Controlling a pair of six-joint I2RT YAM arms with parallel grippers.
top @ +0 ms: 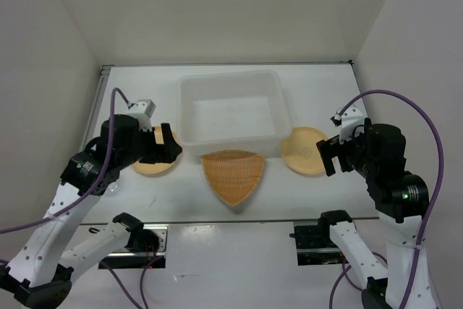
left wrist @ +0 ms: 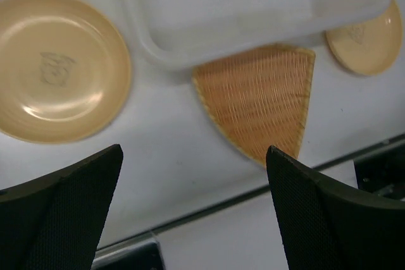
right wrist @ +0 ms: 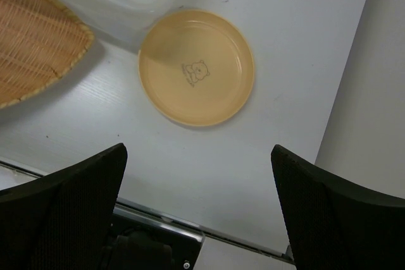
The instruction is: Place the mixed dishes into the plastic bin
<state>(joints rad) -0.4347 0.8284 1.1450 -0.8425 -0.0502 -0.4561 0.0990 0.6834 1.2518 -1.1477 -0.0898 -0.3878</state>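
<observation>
Mixed dishes are all seen outside the bin, and none is held. The left gripper is spread wide with nothing between its fingers. It is poised above the near-right edge of a round, shallow tan-yellow plate, which lies flat on the white tabletop. The right gripper is likewise fully open and empty. It is held over the right side of a second round tan-yellow plate, which bears a small printed figure at its centre.

Between the two plates lies a rounded-triangular orange dish with a woven basket texture. Its broad far edge is against the near wall of the translucent white rectangular plastic bin. No dish can be seen in the bin, which stands at the middle of the tabletop with a plate just beside each near corner. A small clear cup cannot be made out with any certainty in these views.

The step in hand is judged to be the approach to a first pick, with the task barely begun. For the next move, either gripper would need to be lowered so that one finger slips under a plate's thin rim and the other closes on top. A flat plate may slide across the smooth surface instead of being caught.
</observation>
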